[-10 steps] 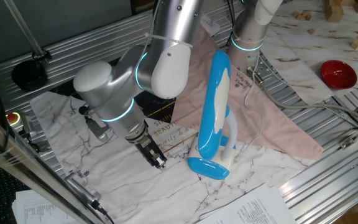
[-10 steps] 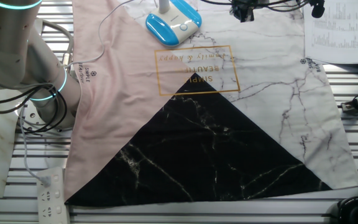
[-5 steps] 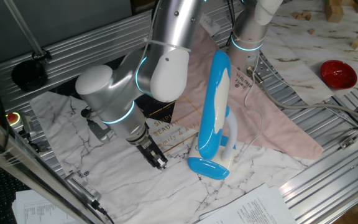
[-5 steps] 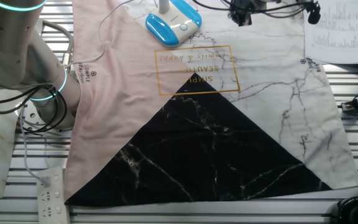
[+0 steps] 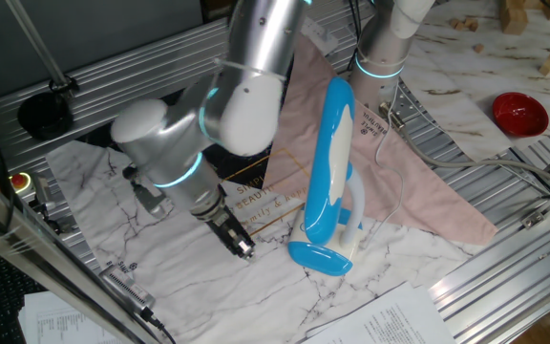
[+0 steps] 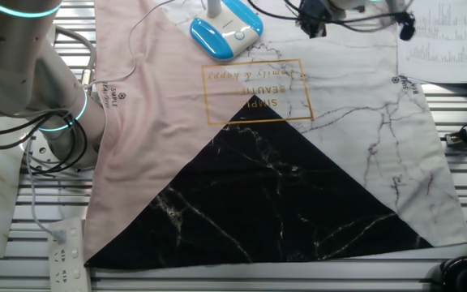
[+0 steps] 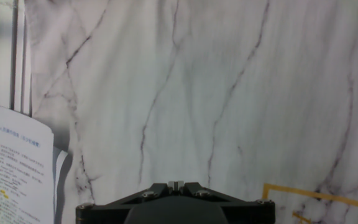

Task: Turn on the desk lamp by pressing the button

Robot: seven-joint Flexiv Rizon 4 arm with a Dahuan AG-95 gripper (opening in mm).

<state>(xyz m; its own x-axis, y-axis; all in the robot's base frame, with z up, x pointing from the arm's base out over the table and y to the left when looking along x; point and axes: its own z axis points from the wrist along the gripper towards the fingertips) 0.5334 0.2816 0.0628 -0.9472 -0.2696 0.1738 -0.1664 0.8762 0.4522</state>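
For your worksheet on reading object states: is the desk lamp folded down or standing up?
Standing up. The desk lamp has its long blue head raised steeply above its oval base on the marble cloth. Whether it is lit cannot be told.

Red bowl (image 5: 519, 112); marble-print cloth (image 6: 298, 178).
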